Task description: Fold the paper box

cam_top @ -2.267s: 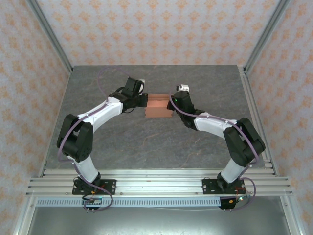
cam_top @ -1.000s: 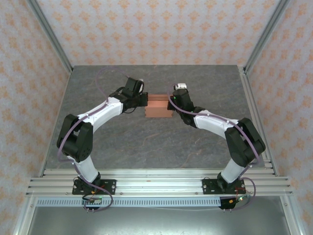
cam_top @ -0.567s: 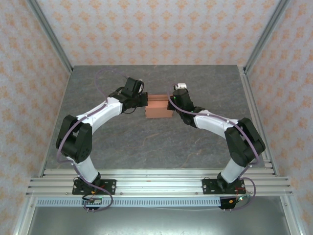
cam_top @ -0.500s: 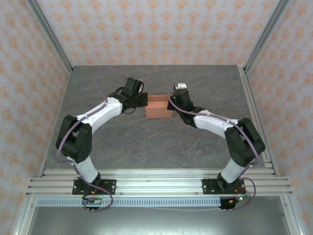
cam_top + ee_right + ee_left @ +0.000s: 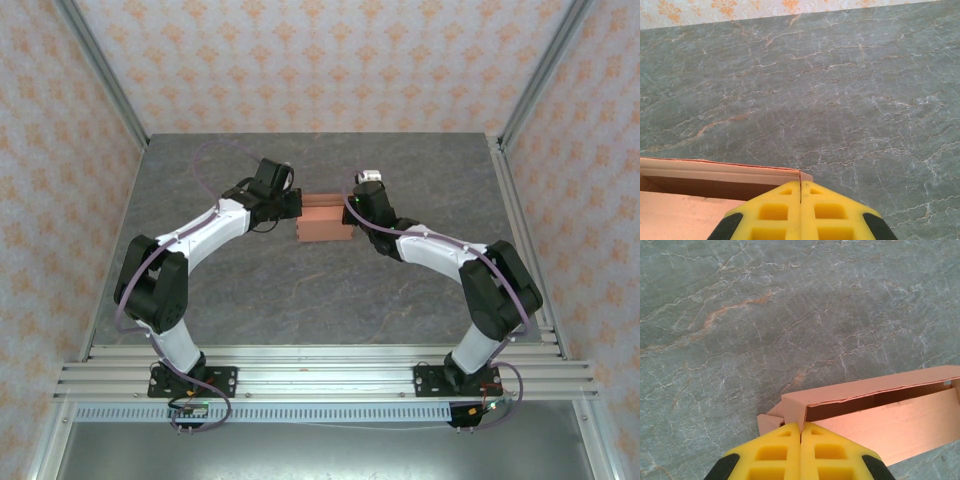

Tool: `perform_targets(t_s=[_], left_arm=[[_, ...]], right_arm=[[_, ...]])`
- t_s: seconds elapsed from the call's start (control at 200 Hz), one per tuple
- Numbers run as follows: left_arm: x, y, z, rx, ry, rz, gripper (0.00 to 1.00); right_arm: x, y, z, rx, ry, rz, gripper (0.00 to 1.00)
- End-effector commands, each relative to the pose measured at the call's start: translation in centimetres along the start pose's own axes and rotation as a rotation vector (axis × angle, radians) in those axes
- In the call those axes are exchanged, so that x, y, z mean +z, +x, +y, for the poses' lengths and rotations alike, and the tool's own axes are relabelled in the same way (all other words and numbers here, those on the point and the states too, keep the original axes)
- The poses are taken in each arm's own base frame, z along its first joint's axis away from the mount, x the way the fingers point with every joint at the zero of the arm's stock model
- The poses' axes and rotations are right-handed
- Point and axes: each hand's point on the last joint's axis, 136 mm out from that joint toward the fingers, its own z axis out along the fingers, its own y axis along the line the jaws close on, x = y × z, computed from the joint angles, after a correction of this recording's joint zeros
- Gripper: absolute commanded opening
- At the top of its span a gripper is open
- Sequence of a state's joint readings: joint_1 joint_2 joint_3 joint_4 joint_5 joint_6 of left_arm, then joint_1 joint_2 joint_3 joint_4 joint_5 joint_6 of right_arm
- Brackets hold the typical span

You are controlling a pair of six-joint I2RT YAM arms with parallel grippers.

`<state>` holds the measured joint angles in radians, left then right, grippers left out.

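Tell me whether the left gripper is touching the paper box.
Touching. In the left wrist view the left gripper, jaws shut, meets the paper box at its end corner, with no gap.

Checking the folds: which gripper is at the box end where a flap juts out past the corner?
The left gripper; the paper box corner by the right gripper looks nearly flush.

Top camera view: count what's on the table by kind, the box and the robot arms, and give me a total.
paper box: 1
robot arms: 2 (left arm, right arm)
total: 3
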<state>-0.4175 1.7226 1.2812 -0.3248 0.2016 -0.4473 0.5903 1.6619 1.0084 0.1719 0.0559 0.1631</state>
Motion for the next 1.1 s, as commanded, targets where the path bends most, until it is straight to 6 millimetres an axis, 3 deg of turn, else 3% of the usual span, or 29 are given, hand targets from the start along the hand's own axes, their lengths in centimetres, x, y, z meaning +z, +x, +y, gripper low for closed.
perform_targets(t_s=[0.0,0.285,0.601,0.826,1.096], left_arm=[[-0.7,0.3,-0.2,0.021,0.002,-0.009,0.0],[0.0,1.8,0.4,0.036,-0.01,0.026,0.0],[-0.1,1.7,0.2,0.039,-0.003,0.01,0.0],[-0.2,1.5,0.4,0.043,-0.016,0.004,0.0],[0.2,1.7,0.3,0.034,-0.008,0.008,0.0]], right_arm=[[0.5,4.8,-0.3,-0.055,0.006,0.162,0.0],[0.6,5.0,-0.2,-0.06,-0.005,0.16,0.0],[0.3,5.3,0.2,-0.098,-0.047,0.147,0.0],[0.1,5.1,-0.8,-0.145,0.006,0.149,0.0],[0.5,6.5,-0.9,-0.103,0.0,0.179,0.0]])
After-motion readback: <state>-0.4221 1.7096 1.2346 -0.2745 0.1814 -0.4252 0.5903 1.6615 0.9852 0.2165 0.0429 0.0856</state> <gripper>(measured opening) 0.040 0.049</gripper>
